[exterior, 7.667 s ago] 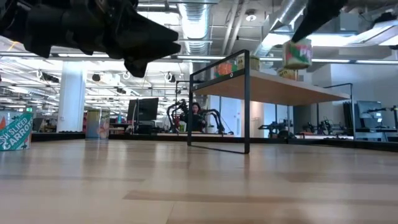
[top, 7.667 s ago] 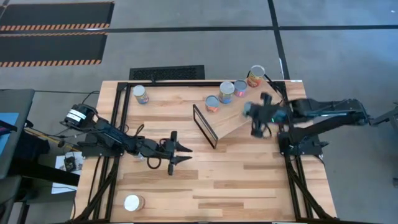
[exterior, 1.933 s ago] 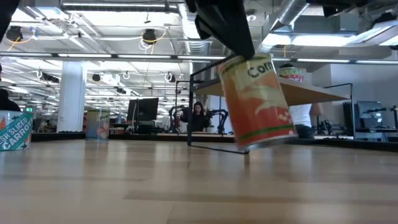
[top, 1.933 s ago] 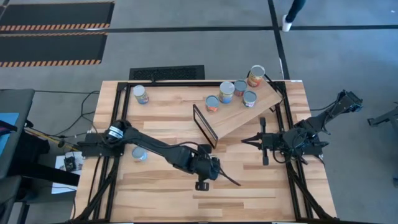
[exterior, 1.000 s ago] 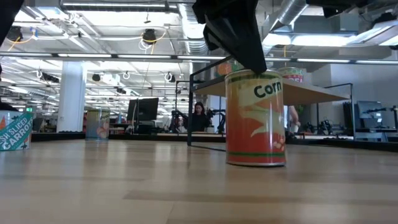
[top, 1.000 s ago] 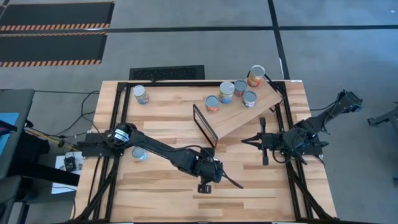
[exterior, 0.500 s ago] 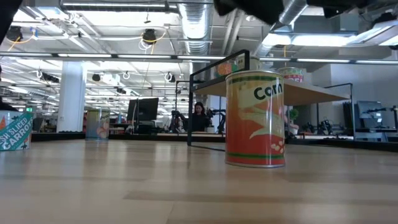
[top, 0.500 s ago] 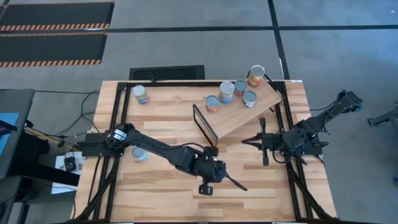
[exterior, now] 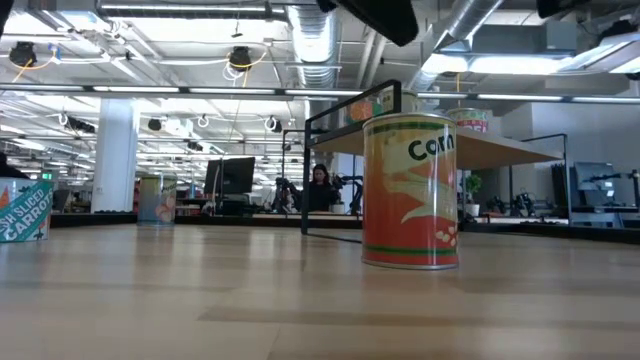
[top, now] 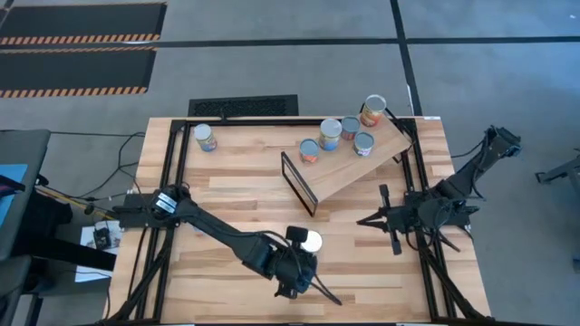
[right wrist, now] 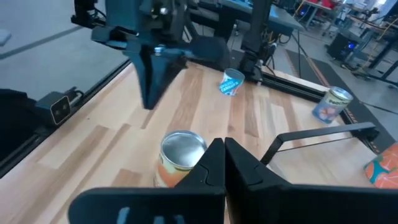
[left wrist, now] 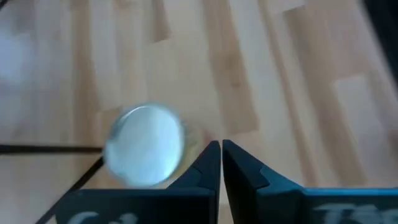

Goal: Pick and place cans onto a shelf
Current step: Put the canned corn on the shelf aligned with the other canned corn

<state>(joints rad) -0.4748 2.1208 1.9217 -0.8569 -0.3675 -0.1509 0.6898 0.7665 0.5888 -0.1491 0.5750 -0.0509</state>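
Observation:
An orange corn can [top: 311, 242] [exterior: 410, 190] stands upright on its base on the wooden table, near the middle. My left gripper [top: 326, 296] [left wrist: 221, 152] hangs shut just nearside of it, touching nothing; in the left wrist view the can's silvery top [left wrist: 146, 152] shows beside the fingers. The shelf [top: 353, 167], a tilted board with a black frame [top: 297, 181], carries several cans [top: 330, 134]. My right gripper [top: 362, 220] [right wrist: 219, 152] waits shut right of the can, holding nothing.
A lone can [top: 205, 138] stands at the table's far left corner. In the low view a carrot can [exterior: 22, 210] stands at the left. Bare table lies along the near edge.
My left gripper has let go of the corn can's top, risen clear and drawn back toward the table's near edge, uncovering the can. The can stays upright on the table. My right gripper has shifted a little toward the near edge.

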